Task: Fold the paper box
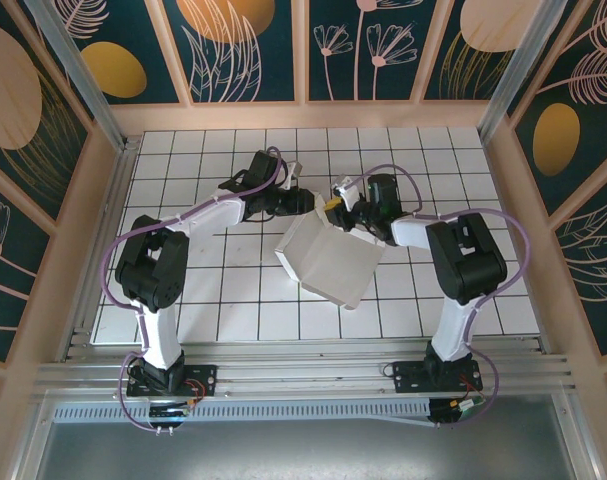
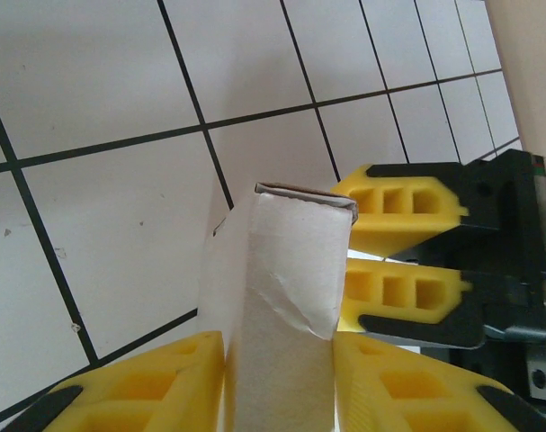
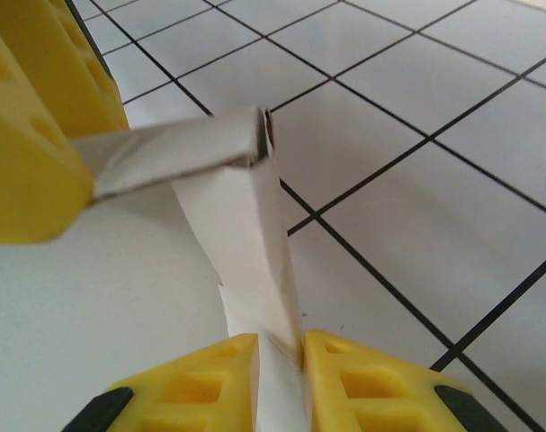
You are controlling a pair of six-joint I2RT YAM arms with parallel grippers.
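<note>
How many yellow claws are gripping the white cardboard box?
2. The left gripper and the right gripper clamp a raised flap of the paper box, close together.

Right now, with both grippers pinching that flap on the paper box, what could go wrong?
1. The left gripper and right gripper both pinch one narrow flap of the paper box; pulling apart could tear it.
2. The flap shows a wrinkle; more twisting may crease it wrongly.
</note>
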